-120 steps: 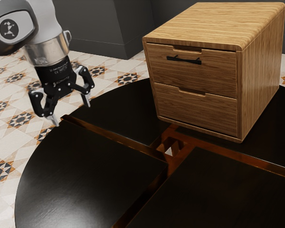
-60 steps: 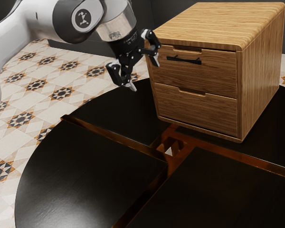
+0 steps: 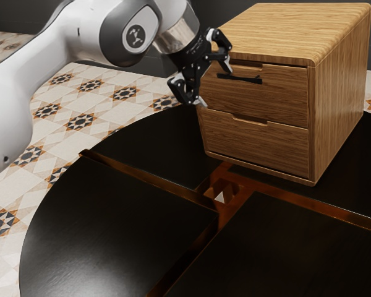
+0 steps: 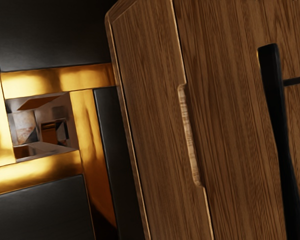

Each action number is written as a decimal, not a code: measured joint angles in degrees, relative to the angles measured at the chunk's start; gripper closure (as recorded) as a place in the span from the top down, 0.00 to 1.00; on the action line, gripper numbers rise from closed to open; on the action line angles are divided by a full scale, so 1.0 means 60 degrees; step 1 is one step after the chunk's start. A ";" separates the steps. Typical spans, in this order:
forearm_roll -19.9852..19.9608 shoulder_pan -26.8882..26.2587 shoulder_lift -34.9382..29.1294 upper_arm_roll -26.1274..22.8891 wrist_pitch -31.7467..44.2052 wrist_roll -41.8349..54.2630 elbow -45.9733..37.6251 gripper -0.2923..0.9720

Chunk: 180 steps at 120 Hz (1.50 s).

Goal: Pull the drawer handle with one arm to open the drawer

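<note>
My gripper is open, and the drawer handle, a level bar, lies just beside it toward the exterior view's right.

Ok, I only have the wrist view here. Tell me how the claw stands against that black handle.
Observer: The claw is open, by the end of the black handle that lies toward the exterior view's left. It is not closed on the handle.
Operator: Confirm which drawer that handle is on.
Observer: The top drawer of a two-drawer wooden cabinet. The bottom drawer has just a cut-out grip.
Operator: Say whether the top drawer is out at all.
Observer: It looks flush with the cabinet front, so shut.
</note>
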 joint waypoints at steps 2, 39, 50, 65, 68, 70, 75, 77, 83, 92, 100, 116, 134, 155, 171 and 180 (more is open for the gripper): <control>0.0000 0.0001 0.0021 0.0000 0.0034 -0.0002 0.0007 0.77; 0.0008 -0.0047 0.0738 -0.0166 0.0730 0.0023 0.0585 0.77; 0.0084 -0.0070 0.0731 -0.0106 0.0951 0.0031 0.0494 0.77; 0.0228 -0.0052 0.0747 0.0006 0.1257 0.0023 0.0401 0.77; 0.0245 -0.0049 0.0748 0.0031 0.1301 0.0003 0.0397 0.77; 0.0255 -0.0047 0.0748 0.0044 0.1327 -0.0010 0.0395 0.77; 0.0274 -0.0025 0.0748 0.0068 0.1385 -0.0043 0.0391 0.77; 0.0280 -0.0018 0.0752 0.0073 0.1405 -0.0055 0.0390 0.77; 0.0291 0.0005 0.0790 0.0073 0.1458 -0.0088 0.0392 0.77; 0.0298 0.0059 0.0842 0.0073 0.1521 -0.0131 0.0401 0.77; 0.0302 0.0078 0.0931 0.0073 0.1590 -0.0162 0.0447 0.77; 0.0305 0.0102 0.1151 0.0073 0.1822 -0.0215 0.0499 0.77; 0.0306 0.0113 0.1247 0.0073 0.2051 -0.0258 0.0497 0.77; 0.0306 0.0111 0.1298 0.0062 0.2261 -0.0295 0.0477 0.77; 0.0306 0.0139 0.1364 0.0072 0.2336 -0.0313 0.0412 0.77; 0.0306 0.0142 0.1375 0.0073 0.2361 -0.0323 0.0406 0.77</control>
